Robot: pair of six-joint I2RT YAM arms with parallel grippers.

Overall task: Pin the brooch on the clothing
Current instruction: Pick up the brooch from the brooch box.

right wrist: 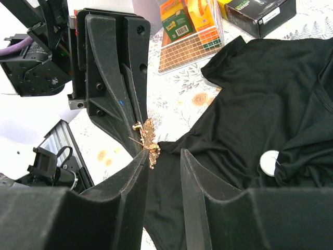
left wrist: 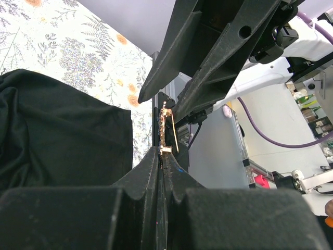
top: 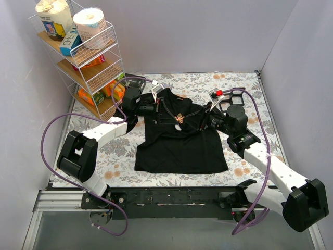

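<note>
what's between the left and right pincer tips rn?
Only the brooch: clamped in the shut left pincer, reaching the tips of the open right pincer. Clearest in the right wrist view.

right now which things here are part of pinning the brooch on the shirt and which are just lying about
In the job: brooch, pinched in the left gripper; black T-shirt; right gripper, open beside the brooch.
Lying about: wire rack of groceries; paper roll on its top shelf; black box.

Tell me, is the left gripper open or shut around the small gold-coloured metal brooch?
Shut: the left gripper pinches the brooch at its tips; its black fingers meet with no gap.
</note>
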